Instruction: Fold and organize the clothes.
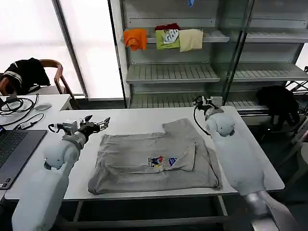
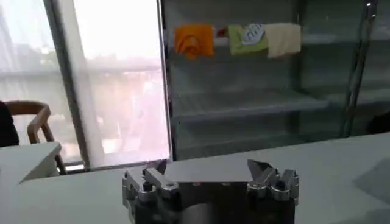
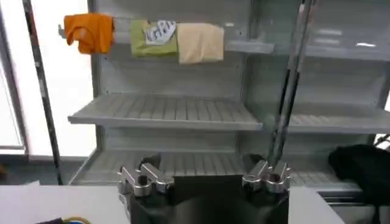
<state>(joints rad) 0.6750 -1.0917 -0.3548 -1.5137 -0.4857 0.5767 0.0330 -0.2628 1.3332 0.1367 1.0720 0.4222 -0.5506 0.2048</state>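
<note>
The grey shirt [image 1: 154,161] lies partly folded mid-table [image 1: 139,121], its print [image 1: 160,161] half covered by a flap. Left gripper [image 1: 96,124] and right gripper [image 1: 204,101] hover spread wide, empty, beside it.

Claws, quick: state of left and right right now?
Left claw: open, empty, above the table just left of the grey shirt.
Right claw: open, empty, at the table's far edge beyond the shirt.

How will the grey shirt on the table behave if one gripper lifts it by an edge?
The grey shirt lies in soft wrinkled folds, so it's probably floppy and would drape, likely unfolding. It looks thin, so probably light. Flat on the table, it should slide or bunch rather than roll.
</note>
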